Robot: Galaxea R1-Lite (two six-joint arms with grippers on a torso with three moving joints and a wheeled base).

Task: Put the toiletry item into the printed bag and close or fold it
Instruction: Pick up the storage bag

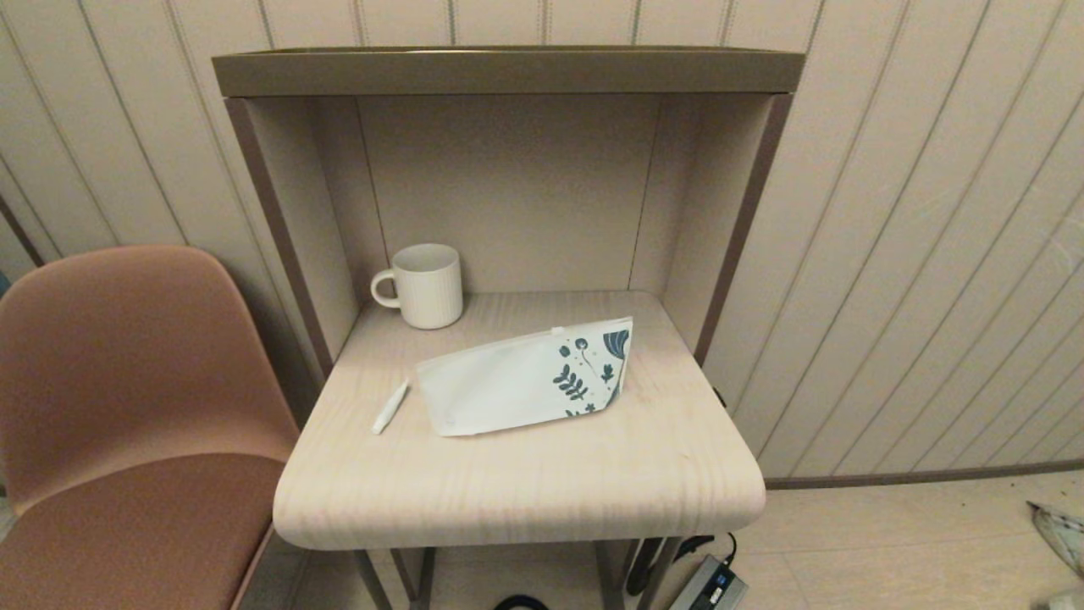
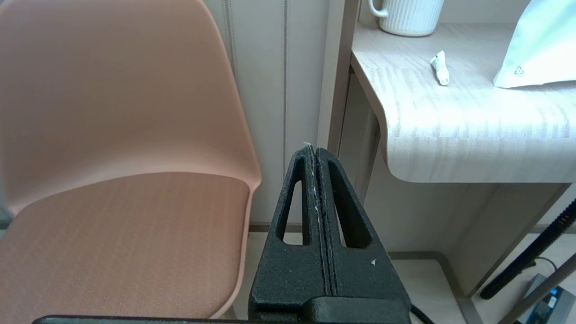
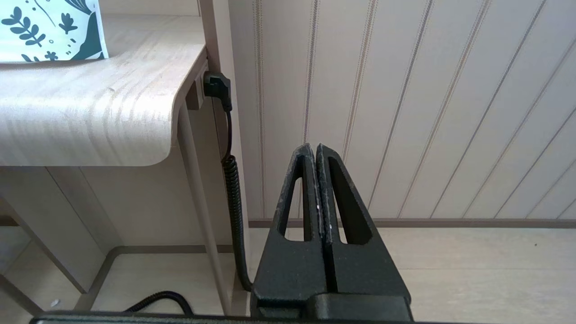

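Nearby, a mug (image 1: 426,285) stands behind the tube (image 1: 390,407) and bag (image 1: 525,378); both pincers (image 2: 314,150) (image 3: 314,148) together.

A pale wood grain with a smooth matt finish is shown on the table (image 1: 525,474). The printed bag (image 1: 525,379) looks like smooth, faintly glossy film (plastic, by the sheen). The mug (image 1: 428,285) appears ribbed and matt. Rough black plastic is seen on the left gripper (image 2: 315,153) and right gripper (image 3: 315,150).

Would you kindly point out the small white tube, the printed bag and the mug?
small white tube (image 1: 390,407), head view, mid-body.
printed bag (image 1: 508,385), head view, plain white panel.
mug (image 1: 430,288), head view, ribbed side.
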